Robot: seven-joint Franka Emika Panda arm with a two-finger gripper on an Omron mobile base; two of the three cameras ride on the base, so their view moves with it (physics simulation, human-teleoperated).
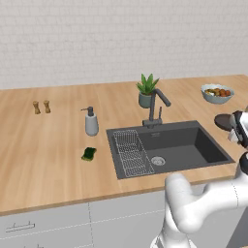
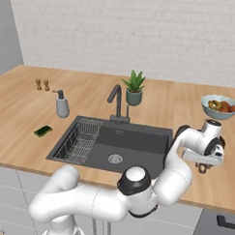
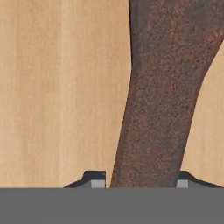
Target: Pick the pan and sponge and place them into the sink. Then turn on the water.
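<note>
Dark brown, the long handle of the round pan (image 3: 162, 100) is straddled by the tool (image 3: 141, 181). The fingertips (image 3: 95, 178) are spread on either side; contact cannot be told. The wooden table (image 3: 57, 87) lies beneath.

- In the hand view my gripper (image 3: 142, 183) shows just two tips at the bottom, straddling the pan (image 3: 166, 96) handle, contact unclear.
- The pan's bowl is cut off at the top edge.
- At the left base view's right edge, my hand covers part of the pan (image 1: 224, 121).
</note>
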